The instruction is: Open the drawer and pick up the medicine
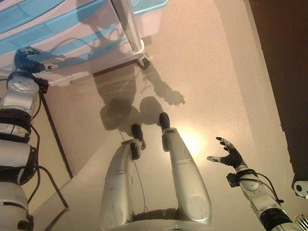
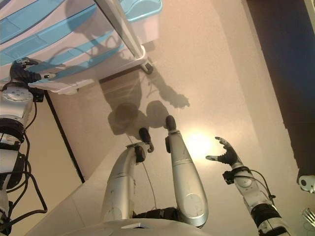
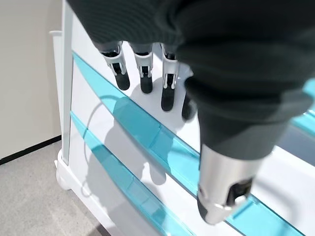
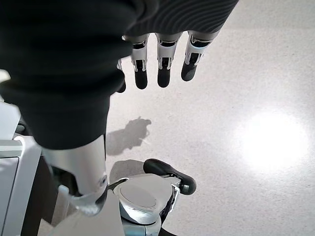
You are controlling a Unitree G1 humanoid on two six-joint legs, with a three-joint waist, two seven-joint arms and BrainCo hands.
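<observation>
A white drawer cabinet (image 1: 71, 20) with light blue drawer fronts stands at the upper left, its drawers shut. My left hand (image 1: 29, 60) is raised in front of a lower drawer front (image 3: 142, 128), fingers (image 3: 142, 73) straight and close to the blue strip, holding nothing. My right hand (image 1: 229, 154) hangs open and empty over the floor at the lower right; it also shows in the right wrist view (image 4: 157, 64). No medicine is in view.
The cabinet stands on a white base with a castor (image 1: 143, 60) at its near corner. A dark wall or panel (image 1: 289, 60) runs along the right. Pale floor (image 1: 212, 72) lies between them.
</observation>
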